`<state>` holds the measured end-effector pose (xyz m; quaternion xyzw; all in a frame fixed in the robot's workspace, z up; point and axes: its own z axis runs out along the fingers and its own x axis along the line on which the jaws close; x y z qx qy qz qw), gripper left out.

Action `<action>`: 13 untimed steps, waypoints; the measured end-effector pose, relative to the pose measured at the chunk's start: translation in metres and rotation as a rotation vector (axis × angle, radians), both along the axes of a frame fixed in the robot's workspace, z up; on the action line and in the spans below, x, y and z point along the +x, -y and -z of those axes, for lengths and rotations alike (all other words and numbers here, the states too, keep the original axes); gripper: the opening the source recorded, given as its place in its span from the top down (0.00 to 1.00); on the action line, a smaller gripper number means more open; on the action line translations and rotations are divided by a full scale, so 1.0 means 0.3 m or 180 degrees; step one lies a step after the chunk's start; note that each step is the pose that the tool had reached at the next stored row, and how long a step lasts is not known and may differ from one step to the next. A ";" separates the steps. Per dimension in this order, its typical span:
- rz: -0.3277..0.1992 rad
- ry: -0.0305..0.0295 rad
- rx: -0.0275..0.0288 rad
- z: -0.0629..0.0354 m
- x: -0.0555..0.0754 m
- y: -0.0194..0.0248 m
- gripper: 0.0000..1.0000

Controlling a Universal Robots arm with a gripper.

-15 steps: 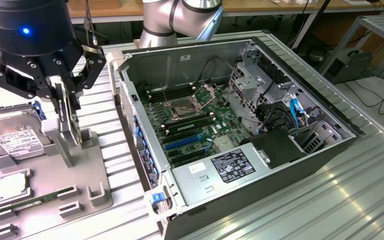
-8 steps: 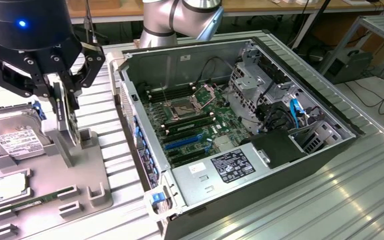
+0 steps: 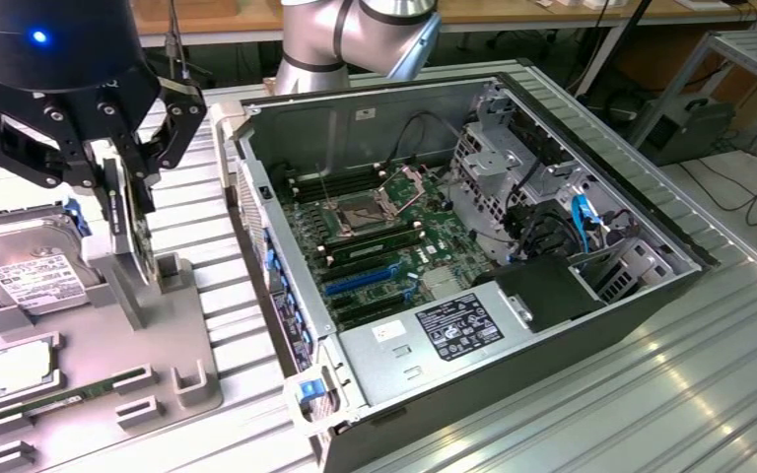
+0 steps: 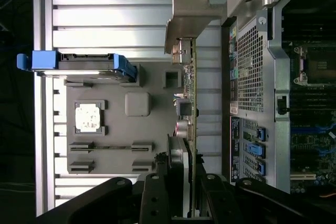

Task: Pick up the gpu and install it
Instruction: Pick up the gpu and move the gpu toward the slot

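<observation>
The gpu (image 3: 134, 236) is a thin dark card standing on edge over the grey holder (image 3: 155, 345) at the exterior view's left. My gripper (image 3: 129, 192) hangs over it, its fingers (image 3: 155, 158) closed on the card's upper part from both sides. The card's lower edge is level with the holder's upright post, and I cannot tell if it still sits in the slot. In the wrist view the gpu (image 4: 192, 103) runs edge-on from its silver bracket (image 4: 189, 19) to between my gripper (image 4: 181, 203) fingers.
The open computer case (image 3: 642, 227) lies to the exterior view's right of the holder, its motherboard (image 3: 378, 246) and blue slots (image 3: 359, 283) exposed. On the holder rest a hard drive (image 3: 31, 271) with blue rails, a processor chip (image 3: 21, 365) and a memory stick (image 3: 63, 399).
</observation>
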<state>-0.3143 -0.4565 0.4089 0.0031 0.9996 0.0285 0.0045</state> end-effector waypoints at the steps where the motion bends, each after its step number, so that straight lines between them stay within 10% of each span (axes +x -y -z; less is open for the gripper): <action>1: 0.0000 0.0000 0.0000 0.000 0.000 0.000 0.72; 13: 0.0000 0.0000 0.0000 0.000 0.045 0.000 0.72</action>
